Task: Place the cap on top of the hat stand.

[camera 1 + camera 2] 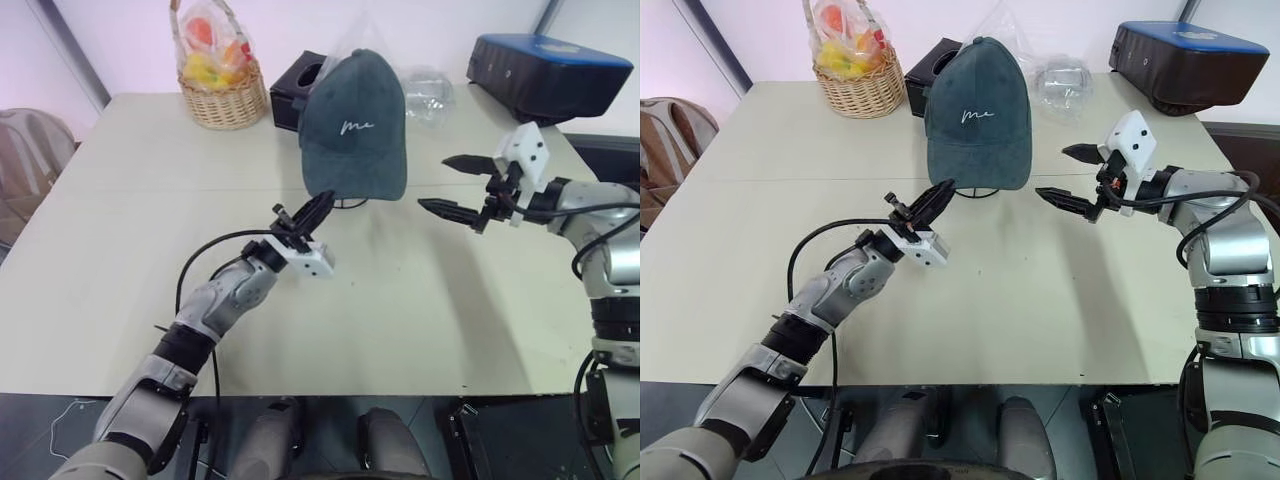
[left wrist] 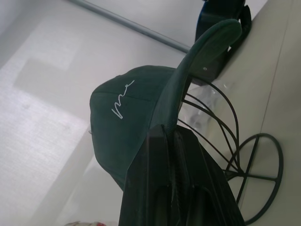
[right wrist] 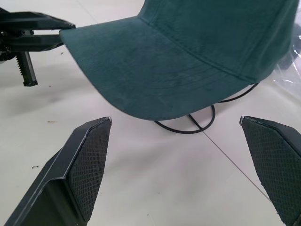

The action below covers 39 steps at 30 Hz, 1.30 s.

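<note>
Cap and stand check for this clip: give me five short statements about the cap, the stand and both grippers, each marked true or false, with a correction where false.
1. The cap sits over the hat stand. True.
2. The left gripper is shut on the edge of the cap's brim. True.
3. The right gripper is clamped on the cap. False: its jaws are open and it is apart from the cap, off to its side.
4. The cap lies flat on the table. False: it is raised on the wire stand, whose ring base rests on the table.
5. A wicker basket stands on the table behind the cap. True.
</note>
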### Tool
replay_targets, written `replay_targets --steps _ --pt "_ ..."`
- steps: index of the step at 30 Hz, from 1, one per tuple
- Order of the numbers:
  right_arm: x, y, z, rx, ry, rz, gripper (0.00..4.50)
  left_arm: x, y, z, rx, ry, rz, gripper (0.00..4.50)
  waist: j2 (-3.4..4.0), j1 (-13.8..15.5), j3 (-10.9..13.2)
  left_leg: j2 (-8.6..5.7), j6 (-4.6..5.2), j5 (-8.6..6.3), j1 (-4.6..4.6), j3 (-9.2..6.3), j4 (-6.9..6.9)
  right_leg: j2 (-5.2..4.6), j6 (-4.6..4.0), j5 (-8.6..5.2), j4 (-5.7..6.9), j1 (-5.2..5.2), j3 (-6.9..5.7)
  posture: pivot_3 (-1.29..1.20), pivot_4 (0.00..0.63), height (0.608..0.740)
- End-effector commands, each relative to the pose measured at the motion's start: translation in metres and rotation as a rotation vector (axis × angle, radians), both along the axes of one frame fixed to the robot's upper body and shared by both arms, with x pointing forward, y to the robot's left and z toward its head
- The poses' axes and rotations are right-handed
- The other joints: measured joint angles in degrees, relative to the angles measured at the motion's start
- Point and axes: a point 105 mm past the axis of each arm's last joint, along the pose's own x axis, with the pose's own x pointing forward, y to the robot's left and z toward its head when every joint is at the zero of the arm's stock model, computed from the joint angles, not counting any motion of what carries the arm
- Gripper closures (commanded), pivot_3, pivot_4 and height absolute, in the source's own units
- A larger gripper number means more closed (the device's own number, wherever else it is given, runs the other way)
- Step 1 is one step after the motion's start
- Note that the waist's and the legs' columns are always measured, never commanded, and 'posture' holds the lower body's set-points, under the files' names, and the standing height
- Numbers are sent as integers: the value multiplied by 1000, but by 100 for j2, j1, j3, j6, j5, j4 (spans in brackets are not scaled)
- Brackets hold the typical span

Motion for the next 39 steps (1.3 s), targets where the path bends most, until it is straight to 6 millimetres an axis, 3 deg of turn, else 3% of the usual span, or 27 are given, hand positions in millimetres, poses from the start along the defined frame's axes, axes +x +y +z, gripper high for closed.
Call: replay_targets --steps 1,39 --pt "-2 -4 23 7 -83 -7 0 3 12 0 -18 16 37 4317 0 -1 0 0 1 0 0 0 0 0 0 0 0 1 0 0 150 740" --pt "0 -4 25 2 -93 -5 0 2 7 -14 32 88 13 4317 1 -2 -1 0 2 -1 2 0 0 -1 0 0 0 3 0 0 150 740"
